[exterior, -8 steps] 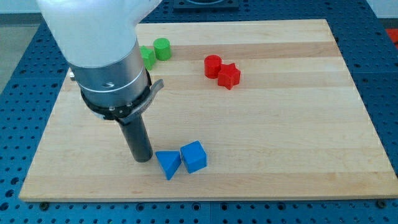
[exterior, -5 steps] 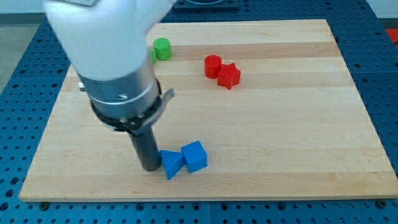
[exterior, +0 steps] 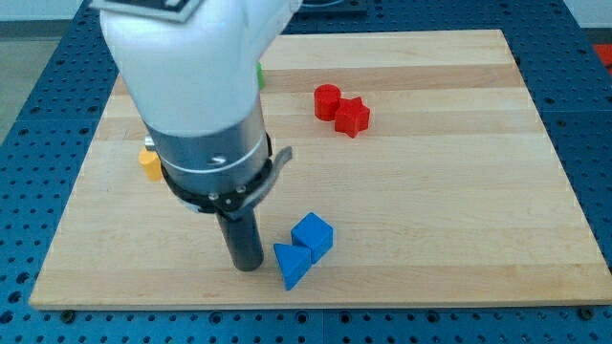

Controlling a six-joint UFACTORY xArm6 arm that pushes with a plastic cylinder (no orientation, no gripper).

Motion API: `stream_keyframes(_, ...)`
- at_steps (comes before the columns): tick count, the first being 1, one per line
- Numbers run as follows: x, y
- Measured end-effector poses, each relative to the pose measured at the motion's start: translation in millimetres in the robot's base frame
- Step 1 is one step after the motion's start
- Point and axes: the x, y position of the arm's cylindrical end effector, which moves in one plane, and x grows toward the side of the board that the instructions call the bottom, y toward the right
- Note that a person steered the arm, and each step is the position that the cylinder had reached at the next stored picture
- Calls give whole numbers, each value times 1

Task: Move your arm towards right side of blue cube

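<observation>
Looking from the view's left, you are seeing an orange block [exterior: 149, 162] half hidden at nine o'clock of the arm, its shape not readable, then my tip [exterior: 249, 267] standing on the board [exterior: 459, 191] near its bottom edge. There is no gripper on this rig, only a plain rod, so nothing is spreading or pinching. The tip is sitting just beside the blue wedge [exterior: 291, 265], at its nine o'clock, and whether the two are touching is hard to tell. The blue cube [exterior: 313, 236] is lying at two o'clock of the wedge, against it, near the board's bottom middle. You are on the wrong side: the tip needs to end at three o'clock of the cube. By my judgement, you are better off swinging round than pushing straight across, since a direct line would shove wedge and cube ahead of you. Pass below the pair at six o'clock, or above at twelve, keeping well apart, then ease in from the right. Counting: one orange block, two blue ones, a red cylinder [exterior: 327, 100] touching a red star [exterior: 353, 117] at the upper middle, and a sliver of green [exterior: 260, 75] behind the arm, number unknowable.
</observation>
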Motion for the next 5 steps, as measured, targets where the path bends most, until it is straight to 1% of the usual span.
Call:
stream_keyframes(1,0,0)
stream_keyframes(2,-9,-1)
stream_keyframes(3,-35,-2)
stream_keyframes(4,-39,2)
stream_keyframes(5,-92,20)
